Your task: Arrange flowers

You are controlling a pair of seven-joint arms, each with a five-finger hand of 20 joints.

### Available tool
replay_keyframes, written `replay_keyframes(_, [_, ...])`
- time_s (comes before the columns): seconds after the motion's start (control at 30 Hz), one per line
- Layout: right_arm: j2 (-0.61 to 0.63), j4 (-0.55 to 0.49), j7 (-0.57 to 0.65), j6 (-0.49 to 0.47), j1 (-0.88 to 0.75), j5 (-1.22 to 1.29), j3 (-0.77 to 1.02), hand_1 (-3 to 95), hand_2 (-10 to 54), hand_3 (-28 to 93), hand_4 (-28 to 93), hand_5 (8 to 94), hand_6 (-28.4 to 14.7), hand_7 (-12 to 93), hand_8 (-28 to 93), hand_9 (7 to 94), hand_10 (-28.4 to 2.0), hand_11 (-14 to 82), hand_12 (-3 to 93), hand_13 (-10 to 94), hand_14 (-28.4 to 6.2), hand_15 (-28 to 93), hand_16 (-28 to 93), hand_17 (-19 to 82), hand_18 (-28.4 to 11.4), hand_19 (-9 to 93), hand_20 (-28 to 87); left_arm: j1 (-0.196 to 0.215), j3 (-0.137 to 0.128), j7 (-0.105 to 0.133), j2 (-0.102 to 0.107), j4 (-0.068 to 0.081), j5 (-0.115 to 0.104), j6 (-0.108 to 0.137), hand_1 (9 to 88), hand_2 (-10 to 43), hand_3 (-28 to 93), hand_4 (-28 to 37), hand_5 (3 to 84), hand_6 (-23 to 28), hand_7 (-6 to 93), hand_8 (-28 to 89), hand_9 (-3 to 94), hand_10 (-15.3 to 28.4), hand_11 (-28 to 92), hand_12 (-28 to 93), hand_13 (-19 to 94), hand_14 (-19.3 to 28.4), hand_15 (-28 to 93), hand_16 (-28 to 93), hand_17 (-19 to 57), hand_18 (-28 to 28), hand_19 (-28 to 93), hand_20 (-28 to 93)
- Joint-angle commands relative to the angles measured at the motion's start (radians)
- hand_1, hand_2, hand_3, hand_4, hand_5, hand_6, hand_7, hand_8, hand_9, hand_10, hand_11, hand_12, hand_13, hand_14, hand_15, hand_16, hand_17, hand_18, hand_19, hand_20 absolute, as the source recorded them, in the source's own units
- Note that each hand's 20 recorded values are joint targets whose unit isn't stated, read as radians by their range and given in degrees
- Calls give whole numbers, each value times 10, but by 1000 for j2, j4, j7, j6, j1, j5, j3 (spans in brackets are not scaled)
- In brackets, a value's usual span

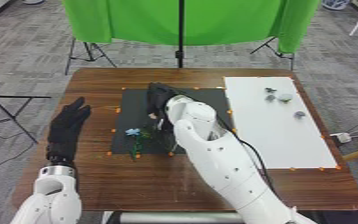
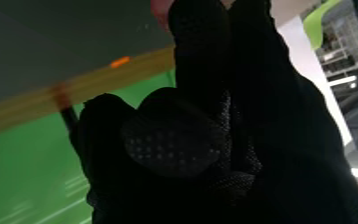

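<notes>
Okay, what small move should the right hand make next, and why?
I'd guess the right hand should rise straight up before any sideways move: it is over the dark mat, close to the blue flower, and might brush it.

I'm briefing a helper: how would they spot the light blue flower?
On the brown table, find the black mat left of the white sheet. Toward its near-left corner, above green stems in the head view, is the light blue flower. Its blue sets it apart from the gray and pale green pieces on the sheet.

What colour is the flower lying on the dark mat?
Light blue, seen best in the head view.
</notes>
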Motion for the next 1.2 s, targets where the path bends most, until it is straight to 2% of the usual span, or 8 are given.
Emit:
replay_keyframes(0.03, [-61,19,-32,26,35,-29,-6,676,-95,426,-143,769,-1,279,157,921,-74,187,345,937,1,592,307,663,-92,932,545,13,1,16,-3,0,-14,24,200,-6,662,-260,438,44,92,-51,426,137,144,115,306,151,78,16,44,96,14,154])
replay_keyframes(0.27, [-104,59,-100,-10,47,-160,2,668,-95,435,-145,764,1,275,145,918,-78,171,337,937,-2,585,313,658,-93,932,547,5,6,15,0,0,-9,19,200,-6,664,-261,438,45,92,-51,426,137,146,116,308,151,79,17,44,96,14,155])
replay_keyframes(0.57, [-143,105,-313,-76,70,-483,20,662,-95,447,-154,761,4,280,133,920,-79,167,337,937,-2,576,328,653,-96,932,550,8,-2,13,6,-6,-10,22,201,-6,664,-259,438,44,93,-51,428,136,147,115,310,150,80,17,44,96,13,155])
replay_keyframes(0.67, [-149,108,-347,-80,66,-536,19,661,-95,448,-157,762,4,281,130,918,-78,169,339,937,-3,574,332,651,-97,932,550,9,-2,12,5,-7,-6,19,201,-6,663,-259,437,44,92,-52,427,137,147,114,310,151,80,17,44,96,13,155])
replay_keyframes(0.8, [-158,112,-368,-76,50,-581,25,658,-95,451,-158,762,8,284,128,919,-75,167,338,937,-3,572,335,648,-97,932,550,14,-4,12,2,-10,-6,14,201,-6,663,-259,437,44,92,-51,427,137,147,114,310,151,80,17,44,96,13,155])
replay_keyframes(0.9, [-155,116,-367,-84,48,-589,29,638,-95,469,-154,760,11,278,116,914,-75,167,339,937,-3,570,339,648,-97,932,550,8,-3,11,4,-6,-7,7,201,-6,662,-259,437,44,91,-51,428,137,146,114,310,152,80,16,44,96,12,154])
replay_keyframes(1.2, [-164,143,-381,-78,42,-673,71,609,-95,479,-160,749,13,254,99,901,-78,173,326,932,-7,566,347,641,-103,932,548,12,-7,7,0,-7,-7,-1,200,-8,662,-256,436,44,90,-51,427,137,146,115,309,152,80,17,43,97,12,154])
